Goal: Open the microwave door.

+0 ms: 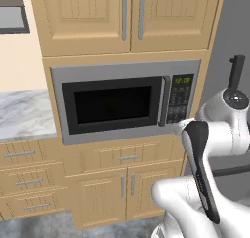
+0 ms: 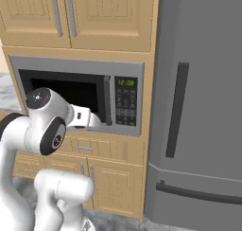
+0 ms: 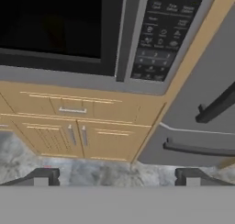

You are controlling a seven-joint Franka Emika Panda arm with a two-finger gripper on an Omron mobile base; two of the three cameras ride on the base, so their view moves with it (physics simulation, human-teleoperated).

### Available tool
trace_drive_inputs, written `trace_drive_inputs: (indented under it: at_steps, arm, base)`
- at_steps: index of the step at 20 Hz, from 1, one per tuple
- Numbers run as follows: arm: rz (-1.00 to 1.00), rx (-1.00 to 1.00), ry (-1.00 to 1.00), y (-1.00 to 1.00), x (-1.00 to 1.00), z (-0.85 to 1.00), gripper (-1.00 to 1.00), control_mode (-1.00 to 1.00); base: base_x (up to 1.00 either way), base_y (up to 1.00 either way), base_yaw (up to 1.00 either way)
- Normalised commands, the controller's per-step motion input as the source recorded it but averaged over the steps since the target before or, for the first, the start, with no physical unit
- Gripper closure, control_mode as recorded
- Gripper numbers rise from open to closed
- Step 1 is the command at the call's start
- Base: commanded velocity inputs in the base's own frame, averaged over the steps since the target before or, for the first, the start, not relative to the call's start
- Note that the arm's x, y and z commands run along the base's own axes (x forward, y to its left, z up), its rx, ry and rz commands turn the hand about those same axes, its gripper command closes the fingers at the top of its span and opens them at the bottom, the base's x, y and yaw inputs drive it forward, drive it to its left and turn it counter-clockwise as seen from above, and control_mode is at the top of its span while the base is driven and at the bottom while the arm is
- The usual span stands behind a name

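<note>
Left base view: the wide built-in grey steel microwave [image 1: 126, 101] sits in the tan cabinet column, under the tan upper cabinet doors [image 1: 127, 18] and above a shallow tan drawer [image 1: 128, 157]. Its grey-framed microwave door [image 1: 112, 105] with black glass lies flush and closed; the dark vertical bar handle [image 1: 164, 101] runs along the door's right edge, just beside the dark keypad panel [image 1: 180, 98]. The white arm rises at the lower right corner.

Right base view: the arm's white wrist reaches toward the lower right corner of the door, close below the handle [image 2: 108, 100]. The tall grey fridge [image 2: 196, 107] with its long dark handle stands just right of the cabinet column.

Hand view: the two-finger gripper [image 3: 117, 176] has its tips spread wide apart, holding nothing. It looks at the microwave's lower edge, with the handle [image 3: 122, 39] and keypad [image 3: 161, 32] above the line of the fingers.

Risk, aim: the fingers appear to sit low, so closing now would likely catch air or the steel frame.

Risk, neighbour: drifting right could press keypad buttons or bump the fridge.

Risk, pull: a shallow pinch on the slim bar may slip once the door swings on its left hinge.
</note>
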Motion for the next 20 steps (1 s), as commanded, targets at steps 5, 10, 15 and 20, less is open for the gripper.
trace_drive_inputs:
  at_steps: [5,10,15,20]
  arm:
    - [0.00,0.07,-0.37,-0.04,0.36,0.61,-1.00,-1.00]
    - [0.01,0.10,-0.13,-0.14,0.46,0.46,-1.00,-1.00]
    - [0.00,0.00,0.00,-0.01,0.38,-0.15,-1.00,-1.00]
    - [0.00,0.00,-0.02,0.00,0.35,-0.21,-1.00,-1.00]
  base:
    - [0.00,0.00,0.00]
    - [0.00,0.00,0.00]
    - [0.00,0.00,0.00]
    - [0.00,0.00,0.00]
